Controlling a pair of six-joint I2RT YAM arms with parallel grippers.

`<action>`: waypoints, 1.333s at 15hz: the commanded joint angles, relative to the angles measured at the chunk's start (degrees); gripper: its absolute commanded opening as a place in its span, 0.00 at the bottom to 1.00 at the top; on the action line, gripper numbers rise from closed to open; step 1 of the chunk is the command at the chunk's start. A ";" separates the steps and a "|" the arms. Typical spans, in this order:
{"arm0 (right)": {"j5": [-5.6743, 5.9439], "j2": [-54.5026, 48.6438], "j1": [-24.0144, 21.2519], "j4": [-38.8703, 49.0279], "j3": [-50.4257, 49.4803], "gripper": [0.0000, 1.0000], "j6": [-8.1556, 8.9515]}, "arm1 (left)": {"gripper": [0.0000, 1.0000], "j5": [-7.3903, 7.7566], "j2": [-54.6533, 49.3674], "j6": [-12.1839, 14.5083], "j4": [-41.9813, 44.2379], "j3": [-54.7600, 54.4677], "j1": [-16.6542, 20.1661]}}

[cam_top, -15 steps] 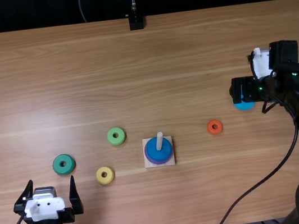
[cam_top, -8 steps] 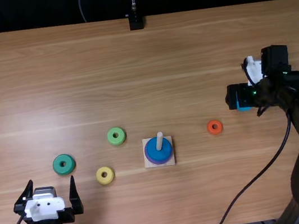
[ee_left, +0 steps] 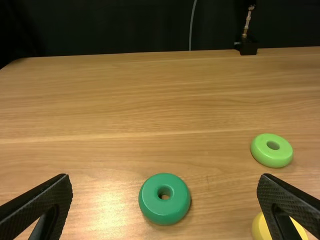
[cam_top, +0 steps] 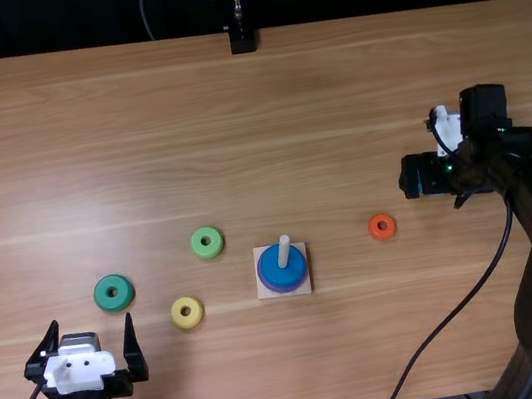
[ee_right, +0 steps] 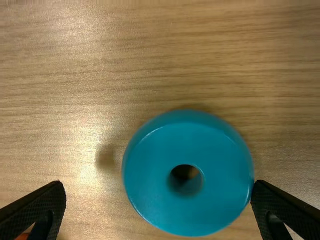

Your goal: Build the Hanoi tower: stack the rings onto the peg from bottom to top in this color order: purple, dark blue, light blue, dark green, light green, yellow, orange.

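My right hand (cam_top: 426, 175) is spread about the light blue ring (ee_right: 200, 215), one finger touching; my left hand (cam_top: 91, 321) gapes.

Checked all my camera feeds here, and honestly I can't make out any readable text or numbers anywhere.
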 commanded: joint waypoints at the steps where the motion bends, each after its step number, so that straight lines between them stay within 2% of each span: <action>1: -0.47 1.03 0.69 0.29 1.52 1.00 0.18 | 1.00 -0.36 -0.67 -0.44 -0.65 -3.12 -0.01; 10: -0.47 3.58 0.96 0.29 3.10 1.00 0.29 | 1.00 -0.36 -0.67 -0.44 -0.65 -3.12 -0.01; 11: -0.47 3.58 0.96 0.29 3.10 0.77 0.29 | 1.00 -0.36 -0.67 -0.44 -0.65 -3.12 -0.01; 12: -0.57 3.58 0.96 0.29 3.02 0.31 0.29 | 1.00 -0.36 -0.67 -0.44 -0.65 -3.12 -0.01; 13: -0.68 3.58 0.96 0.08 2.93 0.07 0.18 | 1.00 -0.36 -0.67 -0.44 -0.65 -3.12 -0.01; 14: -0.89 3.58 0.96 -0.13 2.75 0.00 0.18 | 1.00 -0.36 -0.67 -0.44 -0.65 -3.12 -0.01; 20: -1.00 2.97 1.22 -0.76 6.88 0.00 -0.34 | 1.00 -0.36 -0.67 -0.44 -0.65 -3.12 -0.01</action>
